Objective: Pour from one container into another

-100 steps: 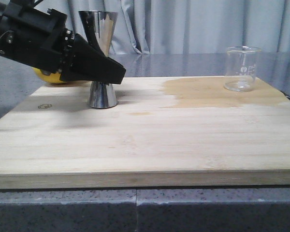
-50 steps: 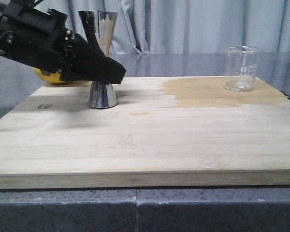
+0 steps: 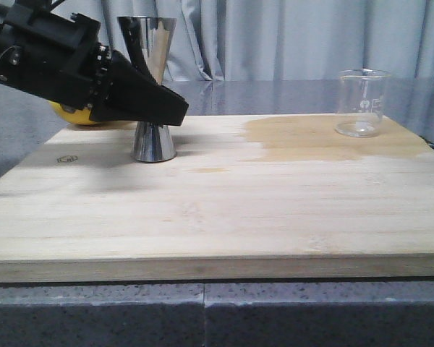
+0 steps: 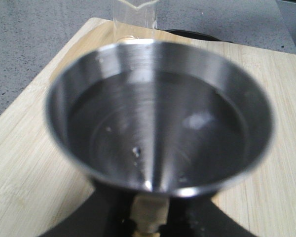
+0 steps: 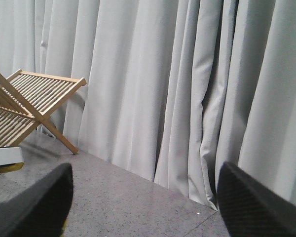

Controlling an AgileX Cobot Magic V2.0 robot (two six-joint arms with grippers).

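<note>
Left gripper (image 3: 170, 108) clamps shiny steel jigger (image 3: 150, 87) at its waist; hourglass body stands upright on wooden board (image 3: 224, 210), wide mouth up w/ liquid inside.

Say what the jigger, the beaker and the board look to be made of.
Jigger: polished steel by the look, mirror reflections, brushed inside. Beaker: clear glass, likely; curtain shows through, faint printed marks. Board: pale wood, maybe bamboo, with strip grain and a darker patch, possibly wet.

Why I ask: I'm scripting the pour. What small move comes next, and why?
Probably open the left end effector to let go of the jigger: it stands on the board, while the left end effector flanks the jigger at its waist.
</note>
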